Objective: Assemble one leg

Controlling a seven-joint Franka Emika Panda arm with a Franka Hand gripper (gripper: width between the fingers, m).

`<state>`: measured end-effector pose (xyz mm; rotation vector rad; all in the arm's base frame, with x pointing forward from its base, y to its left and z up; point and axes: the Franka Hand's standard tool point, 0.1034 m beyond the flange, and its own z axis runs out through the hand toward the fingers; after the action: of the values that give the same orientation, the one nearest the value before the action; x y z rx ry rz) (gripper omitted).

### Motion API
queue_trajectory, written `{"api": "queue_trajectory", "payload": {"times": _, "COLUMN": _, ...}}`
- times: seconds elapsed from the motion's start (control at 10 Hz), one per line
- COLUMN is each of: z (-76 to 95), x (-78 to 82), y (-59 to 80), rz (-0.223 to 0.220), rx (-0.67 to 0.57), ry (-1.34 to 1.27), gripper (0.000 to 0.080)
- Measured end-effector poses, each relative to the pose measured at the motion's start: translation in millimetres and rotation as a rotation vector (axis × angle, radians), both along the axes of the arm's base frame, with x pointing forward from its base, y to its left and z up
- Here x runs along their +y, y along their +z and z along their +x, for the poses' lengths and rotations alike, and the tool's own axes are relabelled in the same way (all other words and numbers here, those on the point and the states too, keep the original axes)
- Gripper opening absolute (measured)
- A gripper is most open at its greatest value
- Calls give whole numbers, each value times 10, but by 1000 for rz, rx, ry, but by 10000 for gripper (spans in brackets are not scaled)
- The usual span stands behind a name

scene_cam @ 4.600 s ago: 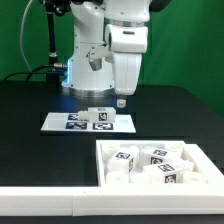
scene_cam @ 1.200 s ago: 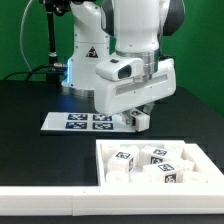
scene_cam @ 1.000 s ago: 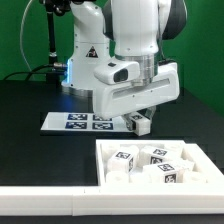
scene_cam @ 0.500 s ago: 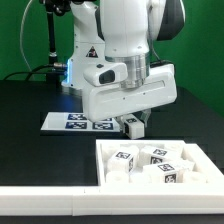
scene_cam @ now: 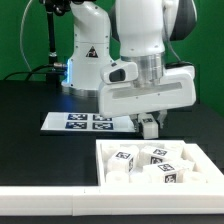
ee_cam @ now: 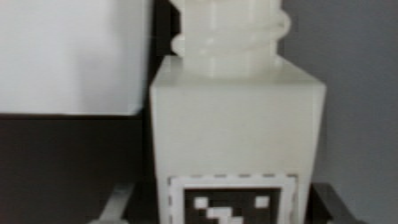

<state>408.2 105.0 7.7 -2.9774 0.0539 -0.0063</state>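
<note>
Evidently the pincer [scene_cam: 150, 122] was clamped on the leg [ee_cam: 235, 125] near its tagged end, just above the worktop [scene_cam: 40, 150] btw. marker board [scene_cam: 68, 122] & tray [scene_cam: 108, 146], so a quick swing could twist it loose.

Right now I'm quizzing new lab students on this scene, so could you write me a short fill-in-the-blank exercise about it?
1. The fingers are ___ on the leg.
2. The leg's face carries a black-and-white square ___.
3. The marker board lies on a table whose colour is ___.
Missing words: shut; tag; black.
</note>
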Motion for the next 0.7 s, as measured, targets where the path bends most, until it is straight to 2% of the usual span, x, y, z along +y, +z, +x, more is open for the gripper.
{"api": "queue_trajectory", "payload": {"times": 0.2, "z": 23, "x": -50, "y": -3, "rz": -1, "rx": -11, "ry": -1, "gripper": 282}}
{"api": "queue_trajectory", "payload": {"times": 0.3, "z": 21, "x": -42, "y": -3, "rz": -1, "rx": -11, "ry": 1, "gripper": 381}}
{"api": "queue_trajectory", "payload": {"times": 0.4, "z": 21, "x": -41, "y": -3, "rz": -1, "rx": -11, "ry": 1, "gripper": 381}}
{"api": "queue_trajectory", "payload": {"times": 0.5, "z": 21, "x": -41, "y": -3, "rz": -1, "rx": -11, "ry": 1, "gripper": 553}}
{"api": "queue_trajectory", "payload": {"times": 0.6, "z": 21, "x": -41, "y": -3, "rz": -1, "rx": -11, "ry": 1, "gripper": 553}}
{"api": "queue_trajectory", "payload": {"times": 0.7, "z": 21, "x": -41, "y": -4, "rz": -1, "rx": -11, "ry": 1, "gripper": 630}}
